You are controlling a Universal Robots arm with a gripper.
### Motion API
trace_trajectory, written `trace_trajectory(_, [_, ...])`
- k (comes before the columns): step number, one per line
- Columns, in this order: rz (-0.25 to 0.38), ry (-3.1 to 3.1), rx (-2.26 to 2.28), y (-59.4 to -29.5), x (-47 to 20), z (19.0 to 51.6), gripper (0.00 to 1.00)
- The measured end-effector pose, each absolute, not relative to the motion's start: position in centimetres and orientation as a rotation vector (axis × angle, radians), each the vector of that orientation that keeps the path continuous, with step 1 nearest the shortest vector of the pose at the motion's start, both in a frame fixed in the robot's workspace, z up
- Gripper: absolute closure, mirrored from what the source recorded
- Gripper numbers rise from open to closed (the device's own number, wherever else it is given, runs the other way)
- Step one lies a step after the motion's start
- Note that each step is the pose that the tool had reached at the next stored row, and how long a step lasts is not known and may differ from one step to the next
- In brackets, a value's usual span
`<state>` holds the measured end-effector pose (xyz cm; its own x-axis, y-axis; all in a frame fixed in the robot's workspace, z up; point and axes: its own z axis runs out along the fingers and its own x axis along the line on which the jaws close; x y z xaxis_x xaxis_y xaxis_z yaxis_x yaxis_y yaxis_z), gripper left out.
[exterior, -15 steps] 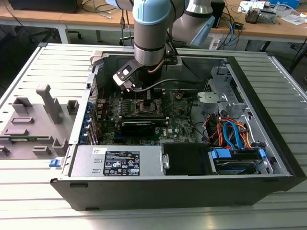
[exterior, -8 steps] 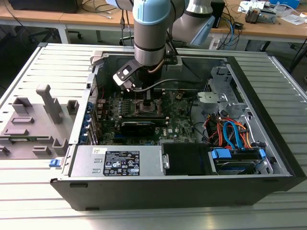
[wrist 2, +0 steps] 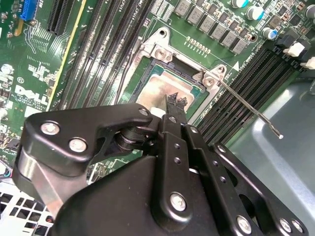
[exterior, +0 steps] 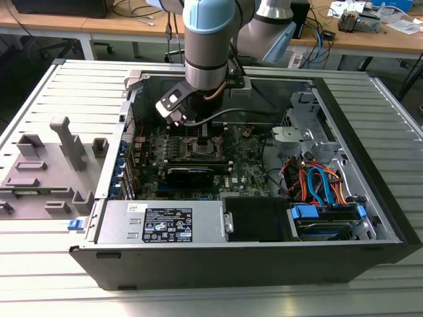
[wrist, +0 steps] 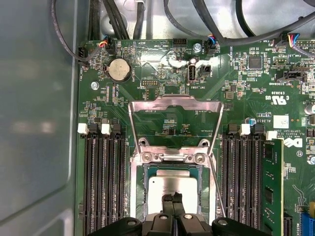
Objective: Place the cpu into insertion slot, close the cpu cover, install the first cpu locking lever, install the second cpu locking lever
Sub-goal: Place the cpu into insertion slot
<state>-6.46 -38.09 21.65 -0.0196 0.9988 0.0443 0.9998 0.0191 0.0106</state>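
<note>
Above the seated cpu [wrist: 160, 184], the claw [wrist: 172, 197] hangs pinched closed; the cpu cover [wrist: 174, 103] stands open.

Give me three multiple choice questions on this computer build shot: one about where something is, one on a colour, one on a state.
1. Where is the cpu? A, on the grey rack outside; B, in the socket beneath the tool; C, on the power supply.
2. What colour is the motherboard? A, green; B, red; C, white.
3. How is the cpu cover? A, shut over the chip; B, swung open; C, missing.

1 B: its pale top shows inside the socket.
2 A: the board around the socket is green.
3 B: the frame stands back from the socket, with board showing through its window.
</note>
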Motion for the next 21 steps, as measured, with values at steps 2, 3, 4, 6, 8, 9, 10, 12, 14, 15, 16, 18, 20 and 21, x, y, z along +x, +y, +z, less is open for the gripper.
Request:
trace_trajectory(2, [-0.06, -2.225, -2.182, -38.09, -6.46, 21.69, 0.89])
trace_trajectory(3, [-0.06, -2.225, -2.182, -38.09, -6.46, 21.72, 0.89])
trace_trajectory(4, [-0.06, -2.225, -2.182, -38.09, -6.46, 21.74, 0.89])
trace_trajectory(6, [-0.06, -2.225, -2.182, -38.09, -6.46, 21.79, 0.89])
trace_trajectory(8, [-0.06, -2.225, -2.182, -38.1, -6.46, 21.9, 0.89])
trace_trajectory(9, [-0.06, -2.225, -2.182, -38.1, -6.46, 21.96, 0.89])
trace_trajectory(10, [-0.06, -2.225, -2.182, -38.1, -6.46, 22.1, 0.89])
trace_trajectory(12, [-0.061, -2.225, -2.182, -38.09, -6.45, 22.31, 0.89])
trace_trajectory(14, [-0.061, -2.224, -2.182, -38.09, -6.46, 22.37, 0.89])
trace_trajectory(15, [-0.063, -2.224, -2.181, -38.09, -6.45, 22.38, 0.89])
trace_trajectory(16, [-0.063, -2.224, -2.181, -38.09, -6.45, 22.39, 0.89])
trace_trajectory(18, [-0.064, -2.223, -2.181, -38.09, -6.45, 22.41, 0.89])
trace_trajectory(20, [-0.065, -2.223, -2.18, -38.1, -6.45, 22.42, 0.89])
trace_trajectory(21, [-0.065, -2.223, -2.18, -38.1, -6.45, 22.44, 0.89])
